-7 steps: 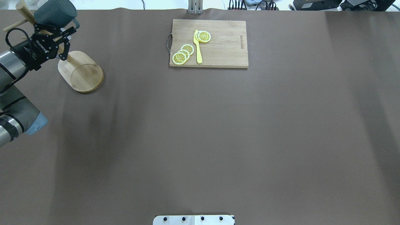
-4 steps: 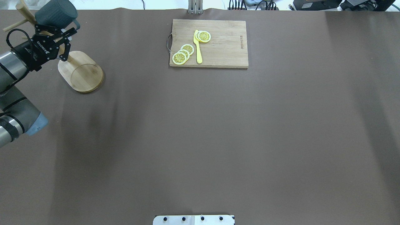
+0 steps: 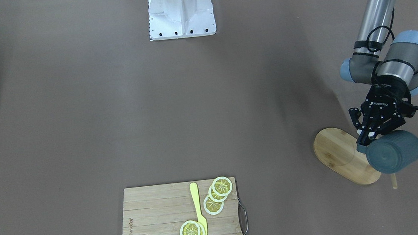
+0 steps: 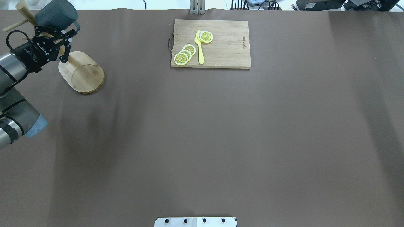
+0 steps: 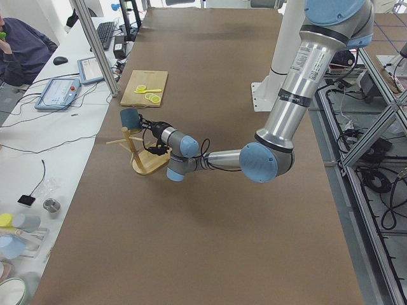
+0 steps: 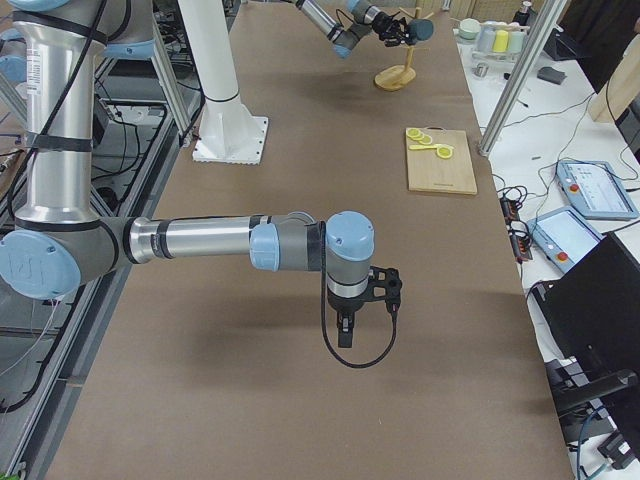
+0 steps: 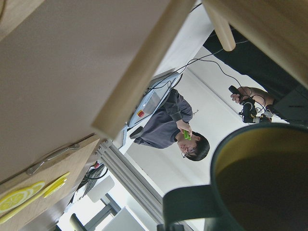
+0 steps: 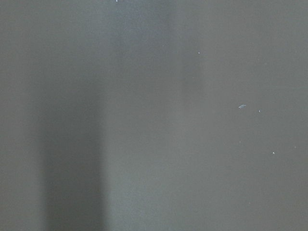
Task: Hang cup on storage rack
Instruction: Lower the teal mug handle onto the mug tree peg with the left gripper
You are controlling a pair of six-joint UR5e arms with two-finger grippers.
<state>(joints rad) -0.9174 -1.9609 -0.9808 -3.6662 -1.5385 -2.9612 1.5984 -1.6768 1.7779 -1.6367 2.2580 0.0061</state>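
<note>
The dark teal cup (image 4: 55,14) is held in the air by my left gripper (image 4: 71,34), which is shut on its handle. The cup lies tilted on its side at the top of the bamboo storage rack (image 4: 83,74), at the table's far left. In the front view the cup (image 3: 393,151) covers the rack's post, above the oval base (image 3: 338,151). The left wrist view shows the cup's yellow inside (image 7: 260,183) beside a peg (image 7: 139,72); I see no peg through the handle. My right gripper (image 6: 345,335) hangs over bare table; I cannot tell its state.
A wooden cutting board (image 4: 221,44) with lemon slices (image 4: 184,53) and a yellow knife (image 4: 199,47) lies at the far middle of the table. The robot's white base plate (image 3: 181,14) is at the near edge. Operators' desks stand beyond the far edge.
My left gripper, with the cup in it, has stayed in place by the rack's top. The grip has not changed.
</note>
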